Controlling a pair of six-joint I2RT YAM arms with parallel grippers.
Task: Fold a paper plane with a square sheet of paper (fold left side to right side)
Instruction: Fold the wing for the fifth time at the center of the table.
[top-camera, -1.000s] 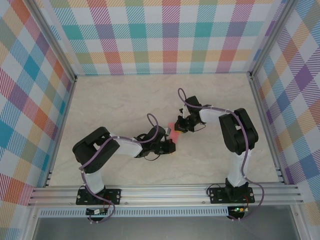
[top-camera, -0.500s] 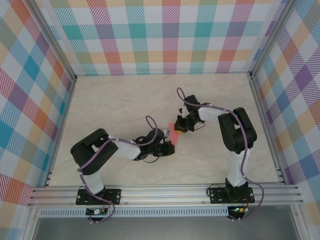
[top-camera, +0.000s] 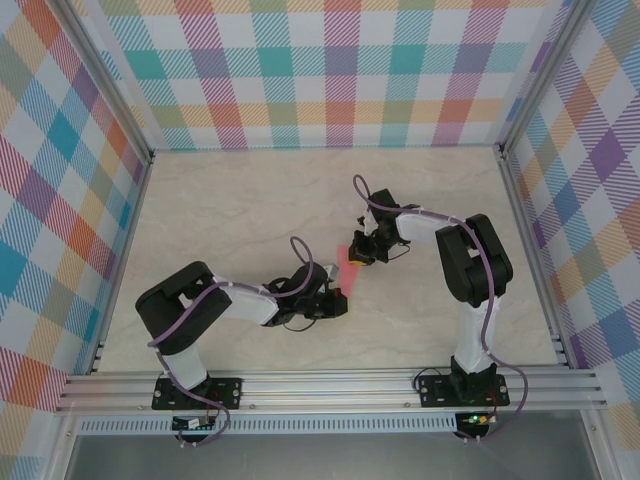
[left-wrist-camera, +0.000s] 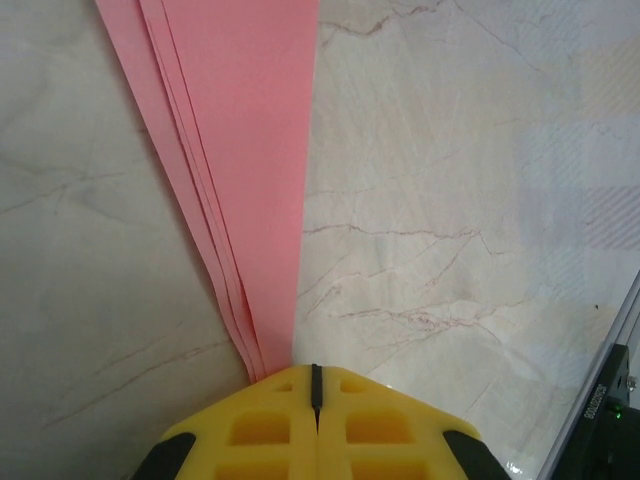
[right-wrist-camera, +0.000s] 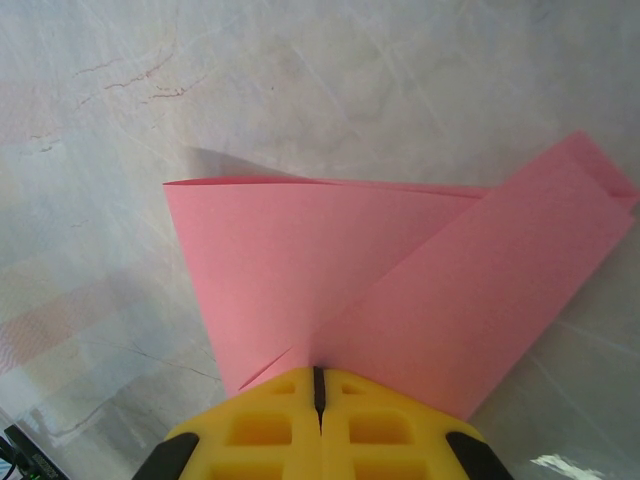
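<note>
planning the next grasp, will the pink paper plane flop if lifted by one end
Probably floppy: the paper plane is thin, with one flap bowing off the table. Likely very light, so a push should slide it. Stacked layers may stiffen its narrow end.

Count: 1 salmon-pink paper plane, a single piece on 1 marble-look worktop. 2 robot arms, left arm and right arm, each with 1 pair of yellow jaws (2 pairs total), 1 purple cable (left, right; 2 total) and 1 of the 2 black base plates (left, right). 3 plaid wall panels: left, back, right; stacked layer edges along the plane's side in the left wrist view: at least 3, too tight for an exact count.
</note>
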